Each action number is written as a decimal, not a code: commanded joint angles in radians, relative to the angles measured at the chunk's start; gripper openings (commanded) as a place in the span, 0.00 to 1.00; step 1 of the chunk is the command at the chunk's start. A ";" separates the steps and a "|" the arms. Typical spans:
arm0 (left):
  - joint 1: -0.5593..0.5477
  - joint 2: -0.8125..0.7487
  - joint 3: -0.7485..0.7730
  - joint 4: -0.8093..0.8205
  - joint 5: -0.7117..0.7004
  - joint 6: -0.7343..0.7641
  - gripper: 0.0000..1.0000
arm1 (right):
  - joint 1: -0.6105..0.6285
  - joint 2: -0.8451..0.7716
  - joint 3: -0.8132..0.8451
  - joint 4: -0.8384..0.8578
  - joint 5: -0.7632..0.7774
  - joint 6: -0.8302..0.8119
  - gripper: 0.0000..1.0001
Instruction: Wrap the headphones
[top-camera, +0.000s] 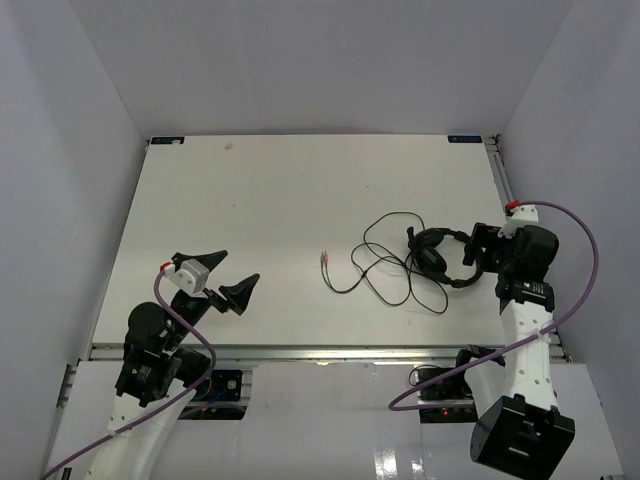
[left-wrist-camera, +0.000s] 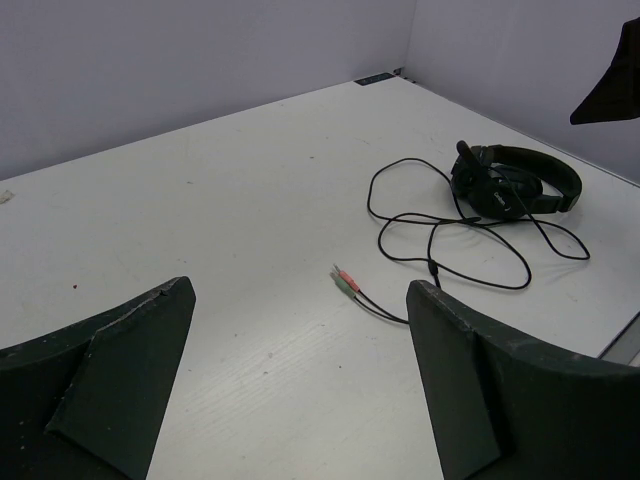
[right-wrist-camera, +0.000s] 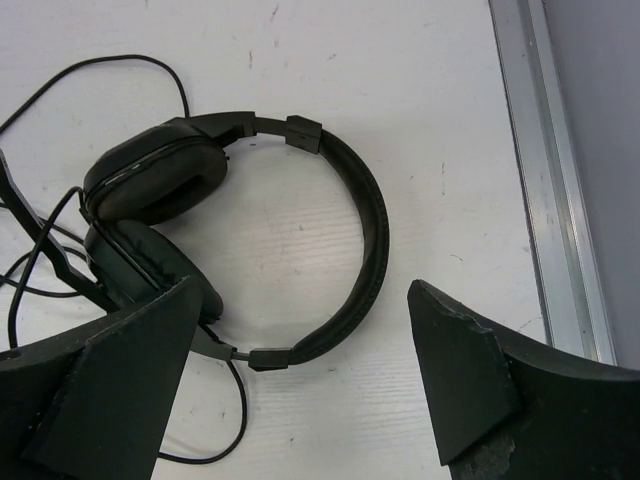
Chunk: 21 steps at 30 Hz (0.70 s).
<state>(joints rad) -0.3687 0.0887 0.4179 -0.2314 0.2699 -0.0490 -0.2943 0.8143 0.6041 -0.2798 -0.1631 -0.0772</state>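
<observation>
Lying at the right side of the table (top-camera: 280, 190), the headphones (top-camera: 445, 258) are sitting unwrapped, cord (left-wrist-camera: 431, 262) sprawling loose, while the left claw (top-camera: 232, 275) and right claw (right-wrist-camera: 300, 290) are gaping wide, empty, the latter seemingly hovering over the headband (right-wrist-camera: 370, 220).

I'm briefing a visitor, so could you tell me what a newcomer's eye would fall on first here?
The headphones lie flat on the right of the white table, their cord sprawled in loose loops toward the centre. The right gripper hovers by the headband, jaws open; the left gripper is open at the near left.
</observation>
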 joint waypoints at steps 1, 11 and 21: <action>-0.004 -0.001 -0.004 0.013 0.007 0.001 0.98 | -0.003 -0.021 0.001 0.076 -0.021 0.037 0.90; -0.004 -0.008 -0.005 0.014 0.007 0.003 0.98 | -0.002 0.130 0.071 -0.071 -0.161 -0.291 0.90; -0.004 -0.018 -0.008 0.017 -0.003 0.005 0.98 | -0.027 0.396 0.169 -0.073 -0.033 -0.133 0.94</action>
<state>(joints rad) -0.3687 0.0830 0.4175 -0.2313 0.2699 -0.0490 -0.3123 1.1386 0.7187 -0.3489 -0.2272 -0.2635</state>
